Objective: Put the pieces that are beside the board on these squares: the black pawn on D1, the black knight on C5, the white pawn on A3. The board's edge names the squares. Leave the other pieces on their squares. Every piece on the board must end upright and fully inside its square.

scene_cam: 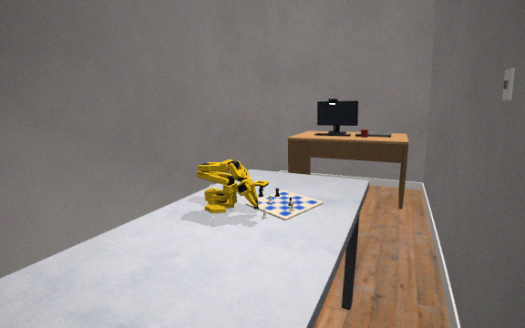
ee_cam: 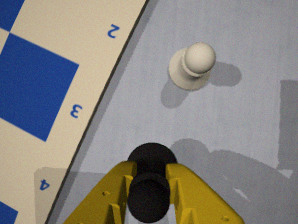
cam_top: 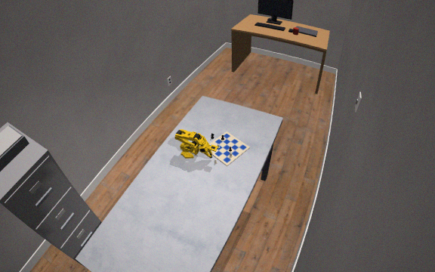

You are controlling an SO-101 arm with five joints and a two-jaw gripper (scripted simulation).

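Observation:
My yellow gripper (ee_cam: 150, 171) (cam_top: 211, 154) (scene_cam: 256, 205) is low over the table beside the board's numbered edge, shut on the black pawn (ee_cam: 150, 192). The pawn is held in the air off the board (ee_cam: 100, 63) (cam_top: 242, 146) (scene_cam: 310, 202), level with the labels 3 and 4. The white pawn (ee_cam: 193, 66) (cam_top: 215, 162) (scene_cam: 264, 214) stands upright on the table just beyond the gripper, near label 2. The black knight (cam_top: 212, 136) (scene_cam: 261, 191) stands on the table off the board's far side from the white pawn. The top and exterior views are too small to show the held pawn clearly.
Several other pieces stand on the blue and cream board, among them a black one (cam_top: 223, 137) (scene_cam: 277, 192) and a black and white pair (cam_top: 230, 150) (scene_cam: 291, 203). The arm's base (cam_top: 187, 147) sits left of the board on the grey table (cam_top: 172, 211).

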